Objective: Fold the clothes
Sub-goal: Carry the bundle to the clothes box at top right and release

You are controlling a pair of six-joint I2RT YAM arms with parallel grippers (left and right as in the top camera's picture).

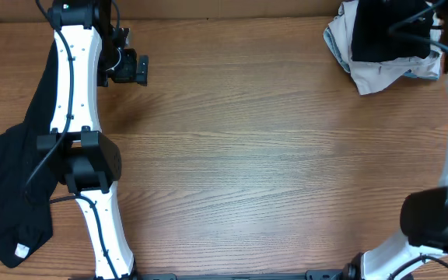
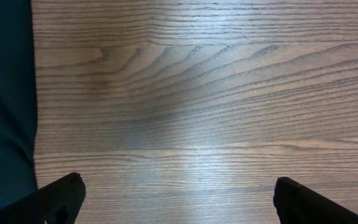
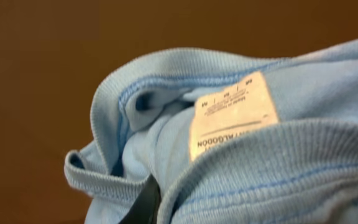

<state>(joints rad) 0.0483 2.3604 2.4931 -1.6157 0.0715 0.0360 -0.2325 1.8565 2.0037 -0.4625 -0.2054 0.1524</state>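
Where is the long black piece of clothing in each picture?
Overhead: the long black garment lies along the table's left edge, partly under the left arm.
Left wrist: it fills the left edge of the picture, beside the open left gripper.
Right wrist: not in it; only light-blue fabric with a white label.
Shared landmark: the wood-grain table, also seen by the left wrist.

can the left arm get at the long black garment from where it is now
Probably yes. The long black garment lies along the table's left edge, right beside the left gripper, whose fingers are spread over bare wood. Nothing lies between them.
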